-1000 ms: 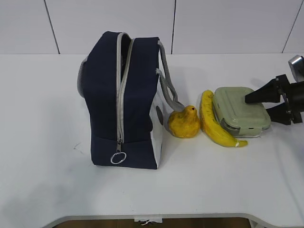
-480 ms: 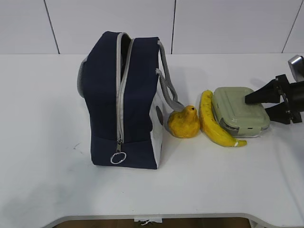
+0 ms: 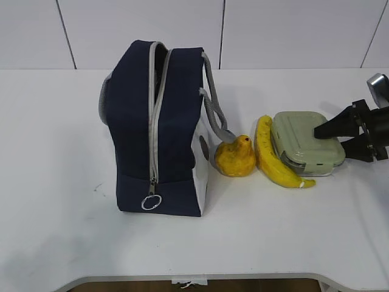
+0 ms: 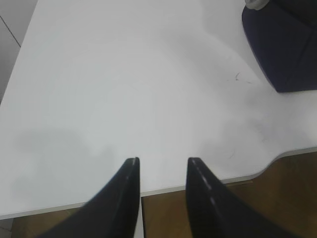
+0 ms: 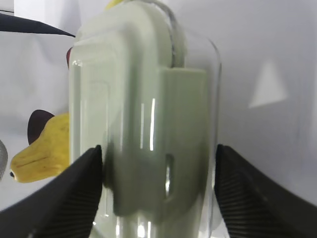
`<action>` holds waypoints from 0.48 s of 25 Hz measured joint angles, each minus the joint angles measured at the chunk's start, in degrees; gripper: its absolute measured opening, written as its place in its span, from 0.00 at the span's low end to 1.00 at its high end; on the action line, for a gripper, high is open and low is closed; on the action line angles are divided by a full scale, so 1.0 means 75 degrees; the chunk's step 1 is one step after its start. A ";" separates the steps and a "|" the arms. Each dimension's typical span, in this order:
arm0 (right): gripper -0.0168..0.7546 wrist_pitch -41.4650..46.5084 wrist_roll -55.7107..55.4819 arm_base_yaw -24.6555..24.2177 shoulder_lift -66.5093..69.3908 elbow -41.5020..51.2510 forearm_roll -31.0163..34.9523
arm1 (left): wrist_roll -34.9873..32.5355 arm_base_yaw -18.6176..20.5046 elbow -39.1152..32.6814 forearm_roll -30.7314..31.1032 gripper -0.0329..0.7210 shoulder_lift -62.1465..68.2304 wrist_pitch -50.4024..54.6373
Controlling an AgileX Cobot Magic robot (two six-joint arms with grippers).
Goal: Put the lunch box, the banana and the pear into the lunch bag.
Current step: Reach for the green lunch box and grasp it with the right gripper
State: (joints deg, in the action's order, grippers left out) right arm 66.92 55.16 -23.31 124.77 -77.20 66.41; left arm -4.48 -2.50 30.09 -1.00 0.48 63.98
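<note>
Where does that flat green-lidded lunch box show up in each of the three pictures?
Exterior view: flat sage-green-lidded lunch box sits right of centre, beside the long yellow banana.
Left wrist view: not in it.
Right wrist view: lunch box fills the centre, seen end-on.
Shared landmark: the pear, which shows at lower left in the right wrist view.

The lunch bag [image 3: 159, 128] stands upright left of centre on the table [image 3: 55, 152]. Just right of it sits the pear [image 3: 236, 157], then the banana [image 3: 273, 157], which lies against the left side of the lunch box [image 3: 305, 141]. My right gripper [image 3: 335, 137] straddles the box's right end; my left gripper [image 4: 162, 171] hangs over the table's near-left edge.
</note>
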 joint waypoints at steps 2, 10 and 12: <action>0.71 0.0000 0.0000 0.0000 0.0000 0.0000 0.0000 | 0.0000 0.0000 0.0000 0.0000 0.36 0.0000 0.0000; 0.55 0.0049 -0.0014 0.0000 0.0000 -0.0016 0.0046 | 0.0000 0.0000 0.0000 0.0000 0.36 0.0000 0.0000; 0.54 0.0053 -0.0027 0.0000 0.0000 -0.0016 0.0046 | 0.0000 0.0000 0.0000 0.0000 0.36 0.0000 0.0000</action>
State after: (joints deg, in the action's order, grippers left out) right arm 67.32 54.96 -23.31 124.77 -77.32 66.76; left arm -4.48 -2.50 30.09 -1.00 0.48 63.98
